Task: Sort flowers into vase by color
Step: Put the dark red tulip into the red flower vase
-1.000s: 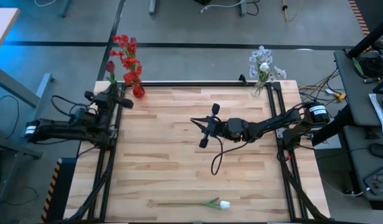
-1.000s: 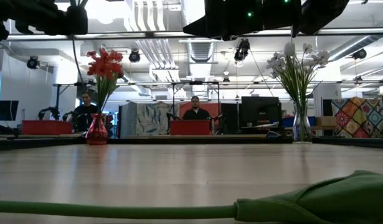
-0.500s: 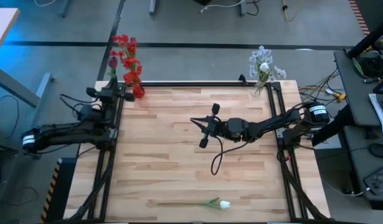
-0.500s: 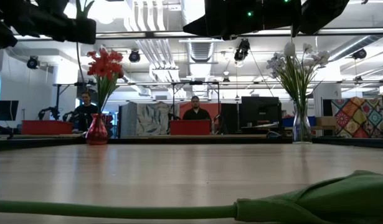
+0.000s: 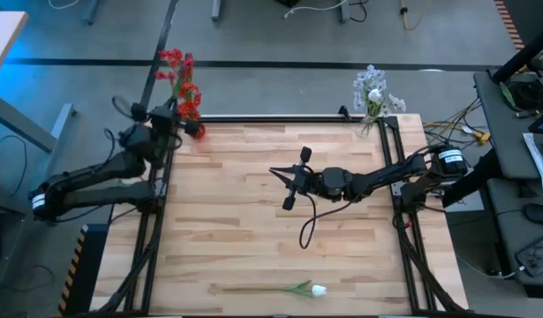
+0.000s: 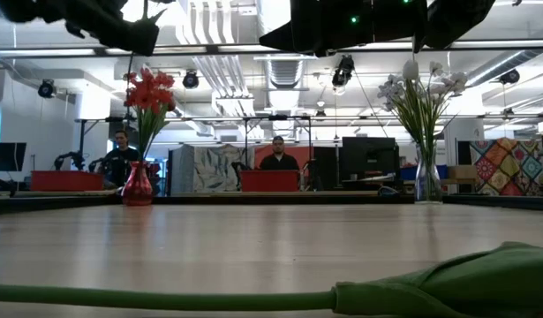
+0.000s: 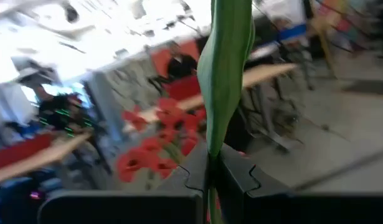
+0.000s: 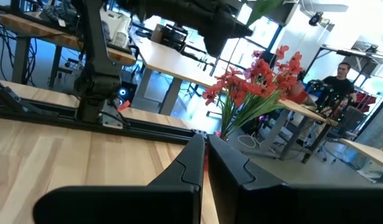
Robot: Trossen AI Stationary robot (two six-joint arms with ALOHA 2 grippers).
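Dark jointed arms, black cables, notched fingers.

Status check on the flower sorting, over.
Left claw shut on a green flower stem, up by the red bouquet. Right claw shut, empty, mid-table. White tulip lies unsorted at the near edge.

Look past your desk, a pale plank top, and you've got an open workshop. Grey floor runs around it with a dark line across. Overhead, white ducts and bright strip lights. Two people sit behind red panels at the far benches. A patchwork quilt hangs far right. Cables spill beside a side bench.
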